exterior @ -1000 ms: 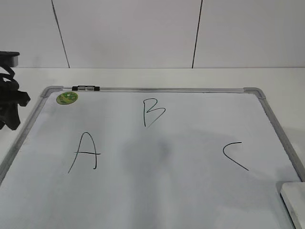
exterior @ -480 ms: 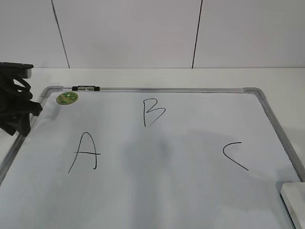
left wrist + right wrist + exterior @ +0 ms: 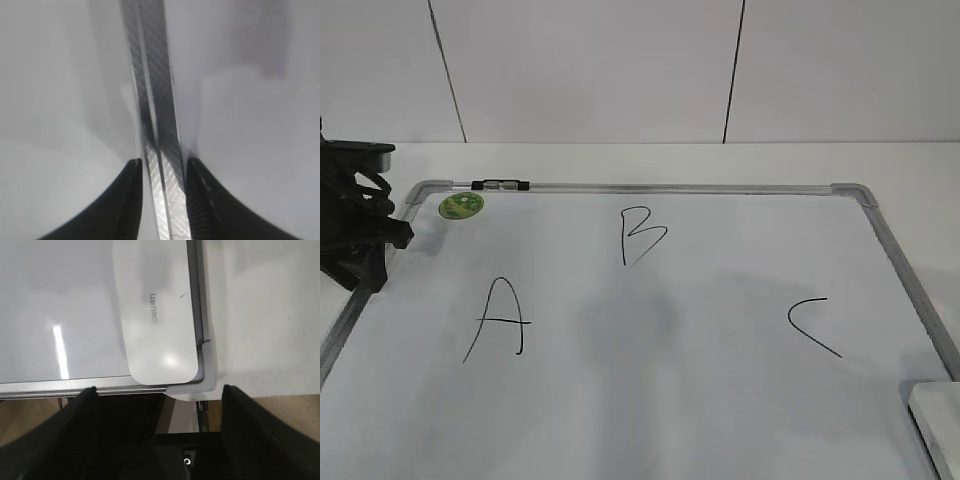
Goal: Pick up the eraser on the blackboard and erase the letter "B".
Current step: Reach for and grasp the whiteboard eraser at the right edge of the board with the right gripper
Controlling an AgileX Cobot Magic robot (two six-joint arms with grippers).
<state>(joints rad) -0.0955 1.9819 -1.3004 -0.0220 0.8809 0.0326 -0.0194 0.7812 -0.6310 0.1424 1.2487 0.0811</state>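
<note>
Left wrist view | left gripper (image 3: 162, 200) pinches blackboard (image 3: 155, 100) frame

- I see a white wall (image 3: 590, 70) behind, plain panels split by two thin dark vertical seams (image 3: 733, 70).
- White tabletop (image 3: 650, 160) runs up to the wall, matte, bare strip at the far side.
- From my right wrist view, the table's near edge ends over a brownish floor (image 3: 280, 405).
- Dark metal table frame (image 3: 200, 415) shows below that edge.
- Light is soft and even; one bright streak glares in the right wrist view.
</note>
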